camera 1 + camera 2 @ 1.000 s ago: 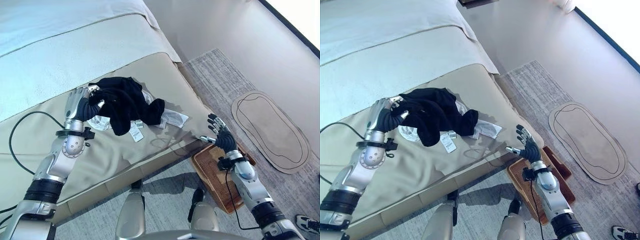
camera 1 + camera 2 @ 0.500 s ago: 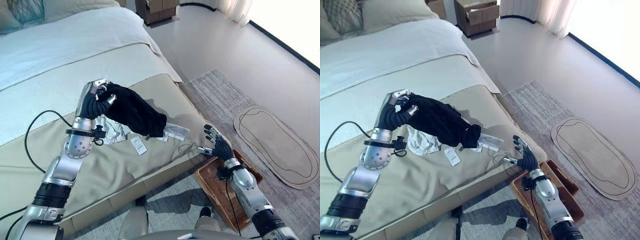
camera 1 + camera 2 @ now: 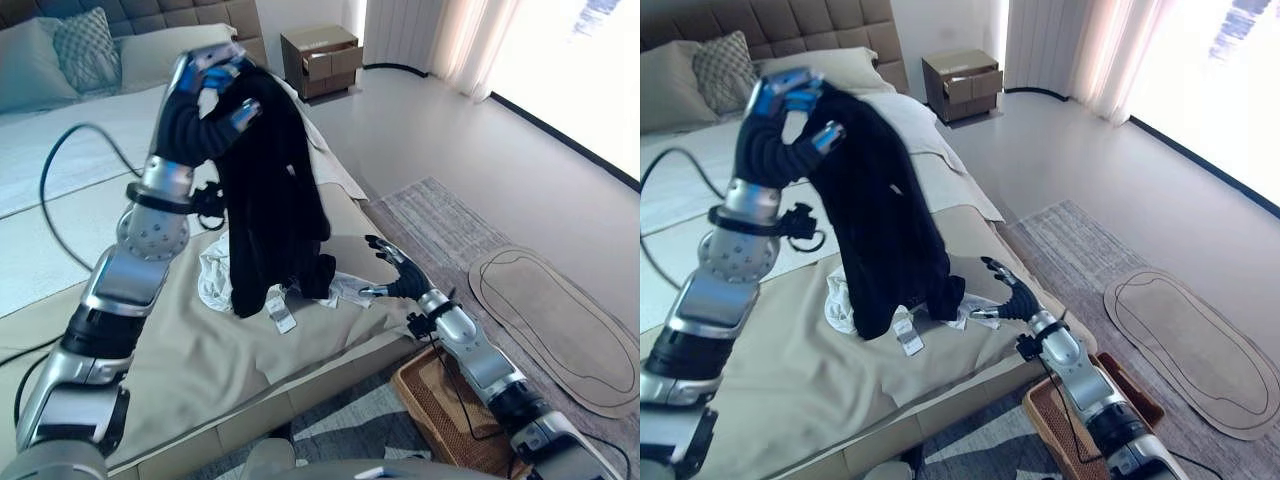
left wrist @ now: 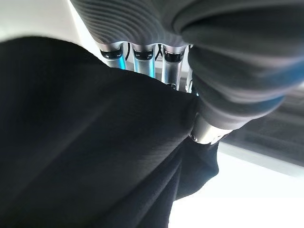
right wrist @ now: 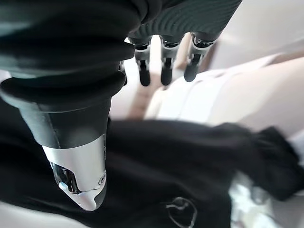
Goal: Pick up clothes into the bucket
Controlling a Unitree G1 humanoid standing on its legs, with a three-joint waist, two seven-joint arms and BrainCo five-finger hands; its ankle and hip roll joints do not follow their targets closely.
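Black garment (image 3: pixel 268 190) gripped at its top by left hand (image 3: pixel 205 105), fingers and thumb curled into the cloth, confirmed in left wrist view with fabric bunched between fingers (image 4: pixel 137 57) and thumb. Held high over the bed (image 3: pixel 180 350); cloth hanging in a long drape, lower hem brushing or just above the beige cover, cannot tell which. White garment (image 3: pixel 212 285) crumpled on the cover directly beneath, with paper tags (image 3: pixel 280 310) beside it. Right hand (image 3: pixel 392 275) low at the bed edge, near the hanging hem, fingers spread and relaxed, grasping nothing. Woven basket (image 3: pixel 445 415) on the floor by the bed corner, below the right arm. Judgement: fabric soft, light, limp, no stiffness; likely to swing and trail when carried, hem could snag the white piece or tags. Grip at one bunched point probably adequate for weight, though a second hold lower on the drape would gather the length before lowering into the basket. White piece not yet collected.
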